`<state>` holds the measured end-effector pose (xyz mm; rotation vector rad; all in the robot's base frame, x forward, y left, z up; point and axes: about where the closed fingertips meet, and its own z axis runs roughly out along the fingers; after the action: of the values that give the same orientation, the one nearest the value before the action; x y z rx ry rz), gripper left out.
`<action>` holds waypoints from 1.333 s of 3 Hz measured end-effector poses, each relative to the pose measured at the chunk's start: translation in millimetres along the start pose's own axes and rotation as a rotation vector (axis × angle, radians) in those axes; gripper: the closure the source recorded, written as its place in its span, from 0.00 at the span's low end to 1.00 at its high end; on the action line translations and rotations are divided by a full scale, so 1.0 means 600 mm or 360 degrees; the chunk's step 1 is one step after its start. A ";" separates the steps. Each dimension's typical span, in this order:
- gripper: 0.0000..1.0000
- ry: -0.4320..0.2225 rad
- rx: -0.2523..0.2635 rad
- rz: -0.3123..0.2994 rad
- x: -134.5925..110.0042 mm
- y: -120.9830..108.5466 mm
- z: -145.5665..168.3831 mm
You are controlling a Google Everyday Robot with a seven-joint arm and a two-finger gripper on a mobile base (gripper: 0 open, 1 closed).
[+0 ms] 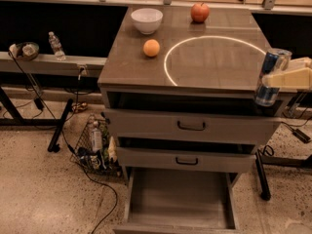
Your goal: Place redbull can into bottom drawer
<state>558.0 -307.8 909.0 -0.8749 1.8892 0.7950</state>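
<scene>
The redbull can (269, 78) is a slim silver-and-blue can held upright by my gripper (278, 79), at the front right corner of the cabinet top, off its surface. The cream fingers (287, 78) come in from the right edge of the view and are shut around the can's middle. The bottom drawer (179, 204) is pulled open at the bottom of the view, below and left of the can; its flat grey floor is bare.
On the cabinet top (141, 69) sit a white bowl (146, 20), an orange (151, 48) and a red apple (199, 12). Two upper drawers with black handles (191, 126) stand slightly ajar. A wire basket (95, 147) and cables lie left on the floor.
</scene>
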 end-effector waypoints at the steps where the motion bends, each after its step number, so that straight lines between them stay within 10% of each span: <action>1: 1.00 -0.0045 -0.0016 -0.0043 0.035 0.074 -0.024; 3: 1.00 0.0089 -0.0082 -0.0007 0.240 0.140 0.062; 4: 1.00 0.0089 -0.0083 -0.0007 0.240 0.140 0.062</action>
<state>453.7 -268.8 779.3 -0.9416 1.9221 0.8280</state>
